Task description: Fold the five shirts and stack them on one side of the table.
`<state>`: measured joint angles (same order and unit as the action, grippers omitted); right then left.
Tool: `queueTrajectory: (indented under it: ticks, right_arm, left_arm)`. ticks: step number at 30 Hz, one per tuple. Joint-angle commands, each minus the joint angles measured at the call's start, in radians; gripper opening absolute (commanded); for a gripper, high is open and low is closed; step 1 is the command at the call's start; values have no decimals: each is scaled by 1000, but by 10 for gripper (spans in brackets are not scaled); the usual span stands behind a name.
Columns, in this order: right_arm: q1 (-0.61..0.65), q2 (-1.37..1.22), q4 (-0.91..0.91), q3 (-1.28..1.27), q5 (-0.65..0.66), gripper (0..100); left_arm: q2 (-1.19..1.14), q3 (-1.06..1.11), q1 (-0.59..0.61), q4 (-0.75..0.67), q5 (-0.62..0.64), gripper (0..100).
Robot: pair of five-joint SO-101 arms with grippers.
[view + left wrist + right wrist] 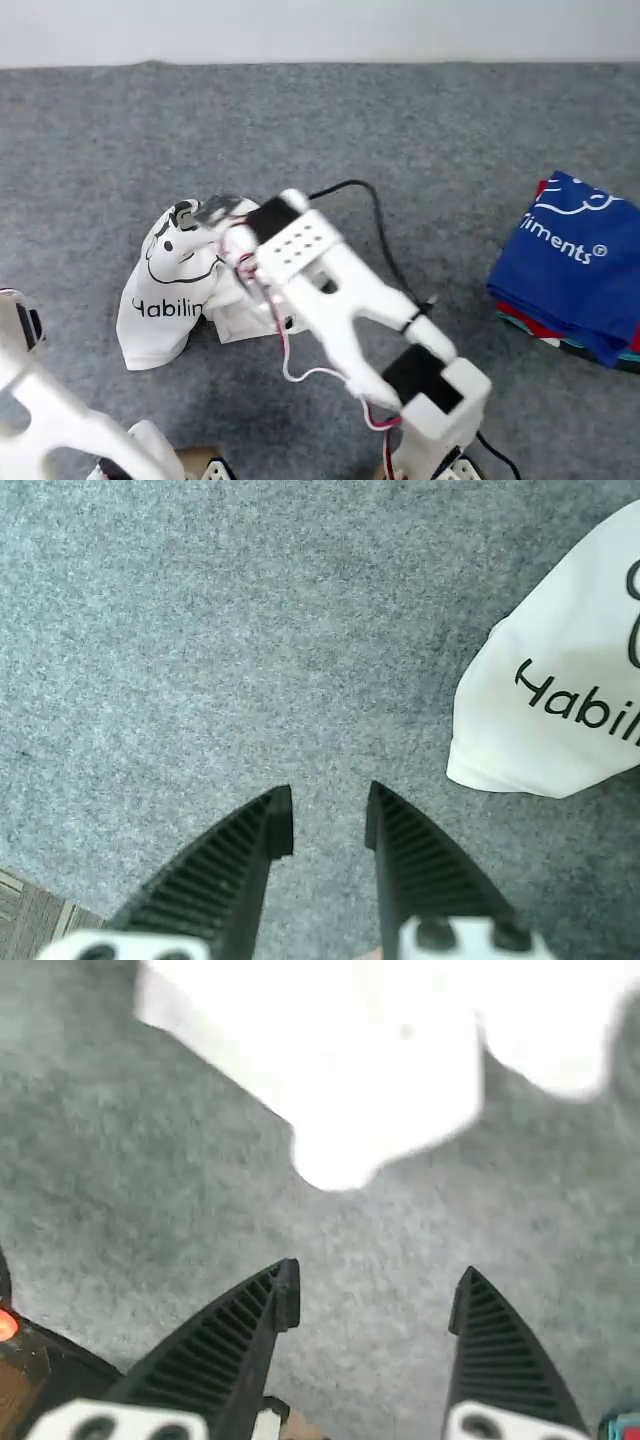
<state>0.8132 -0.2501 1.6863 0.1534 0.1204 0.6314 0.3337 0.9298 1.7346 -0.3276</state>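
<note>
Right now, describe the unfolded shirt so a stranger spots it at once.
On the grey table, look left of centre, away from the folded stack. The white shirt lies crumpled there, black-lettered; the stack's top is blue.

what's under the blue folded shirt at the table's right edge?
Under the blue folded shirt a red fabric edge and a teal fabric edge peek out. The blue shirt covers the rest, so the number of layers is hidden.

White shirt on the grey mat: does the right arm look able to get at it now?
Probably yes. The right tool is open just short of the white shirt, with grey mat and no other thing between them.
</note>
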Motion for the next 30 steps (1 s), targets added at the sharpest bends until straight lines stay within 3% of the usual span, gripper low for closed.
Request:
queueTrajectory:
  ticks: [1,11,17,18,22,30]
  right_arm:
    - [22,-54,-33,83,-9,252]
    - [-16,-410,-65,302,2,245]
    - [-91,-547,24,448,2,0]
    - [-110,-552,58,471,2,20]
    - [-209,-504,110,548,63,13]
    - [-426,-151,107,582,270,10]
  left_arm:
    - [25,1,6,17,-6,130]
    - [25,1,6,18,-11,130]
    - [25,1,6,18,-11,130]
    - [25,1,6,18,-9,130]
    - [25,1,6,18,-8,130]
    - [25,-2,-8,18,-9,130]
